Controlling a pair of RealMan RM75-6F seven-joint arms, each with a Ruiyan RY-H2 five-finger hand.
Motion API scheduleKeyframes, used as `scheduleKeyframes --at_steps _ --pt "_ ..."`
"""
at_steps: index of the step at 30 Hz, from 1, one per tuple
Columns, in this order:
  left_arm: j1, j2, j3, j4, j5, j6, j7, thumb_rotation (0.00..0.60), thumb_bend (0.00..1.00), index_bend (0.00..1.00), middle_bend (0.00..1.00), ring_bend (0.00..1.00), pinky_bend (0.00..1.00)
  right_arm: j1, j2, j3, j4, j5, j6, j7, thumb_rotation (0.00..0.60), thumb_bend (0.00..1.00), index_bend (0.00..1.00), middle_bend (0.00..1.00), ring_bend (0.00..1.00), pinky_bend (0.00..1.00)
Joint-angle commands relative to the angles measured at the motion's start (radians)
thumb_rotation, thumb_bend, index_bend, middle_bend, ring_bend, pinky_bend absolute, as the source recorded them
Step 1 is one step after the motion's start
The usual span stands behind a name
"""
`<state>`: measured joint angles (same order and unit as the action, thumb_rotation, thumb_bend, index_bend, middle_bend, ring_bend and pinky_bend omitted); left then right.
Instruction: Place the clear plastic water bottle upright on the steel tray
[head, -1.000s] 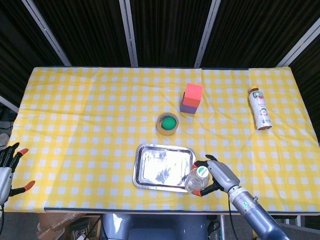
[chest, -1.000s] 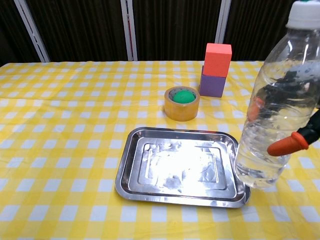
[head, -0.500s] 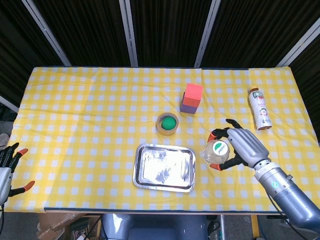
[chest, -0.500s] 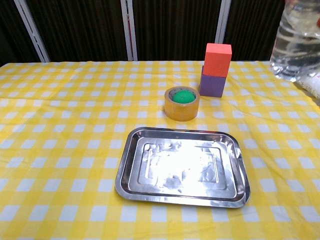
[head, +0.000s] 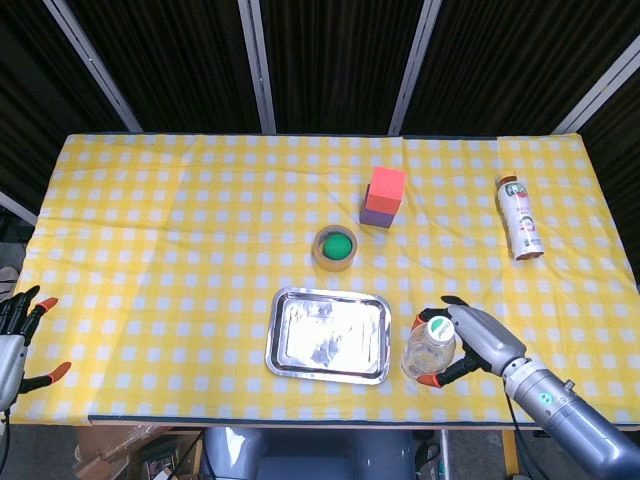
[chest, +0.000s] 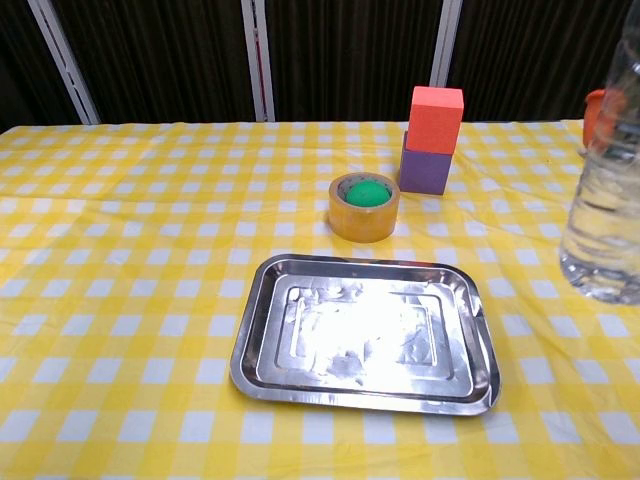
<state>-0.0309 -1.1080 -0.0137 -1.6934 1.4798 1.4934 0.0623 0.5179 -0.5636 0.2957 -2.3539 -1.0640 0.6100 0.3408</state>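
Note:
The clear plastic water bottle (head: 428, 349) with a white cap hangs upright just right of the steel tray (head: 325, 336), held by my right hand (head: 478, 338) wrapped around its right side. In the chest view the bottle (chest: 606, 210) shows at the right edge with an orange fingertip (chest: 593, 110) behind it; its base hangs level with the tray (chest: 365, 335), to the right of the rim. It is clear of the cloth. My left hand (head: 14, 338) is at the far left edge, fingers apart and holding nothing.
A tape roll with a green ball inside (head: 335, 247) sits just behind the tray. A red block stacked on a purple one (head: 383, 196) stands further back. A labelled drink bottle (head: 520, 217) lies at the far right. The table's front edge runs close below the tray.
My right hand lifted the bottle from the tray's front right corner, carried it up and to the right, and has now lowered it beside the tray's right rim. The left hand stayed put.

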Motion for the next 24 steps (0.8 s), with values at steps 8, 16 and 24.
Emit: scheduleKeyframes --at_steps 8,16,24 --pt "-0.004 -0.01 0.0 0.003 -0.007 -0.008 0.02 0.6 0.15 0.15 0.01 0.0 0.0 -0.102 -0.423 -0.126 0.108 -0.089 0.29 -0.091 0.6 0.63 0.85 0.65 0.34 0.0" --pt "-0.006 -0.015 0.001 0.004 -0.007 -0.012 0.031 0.6 0.15 0.15 0.01 0.0 0.0 -0.122 -0.59 -0.157 0.201 -0.205 0.367 -0.084 0.6 0.63 0.85 0.65 0.34 0.0" --pt "-0.01 -0.018 0.001 0.006 -0.009 -0.02 0.035 0.6 0.15 0.15 0.01 0.0 0.0 -0.102 -0.748 -0.186 0.282 -0.204 0.381 -0.153 0.6 0.63 0.85 0.65 0.34 0.0"
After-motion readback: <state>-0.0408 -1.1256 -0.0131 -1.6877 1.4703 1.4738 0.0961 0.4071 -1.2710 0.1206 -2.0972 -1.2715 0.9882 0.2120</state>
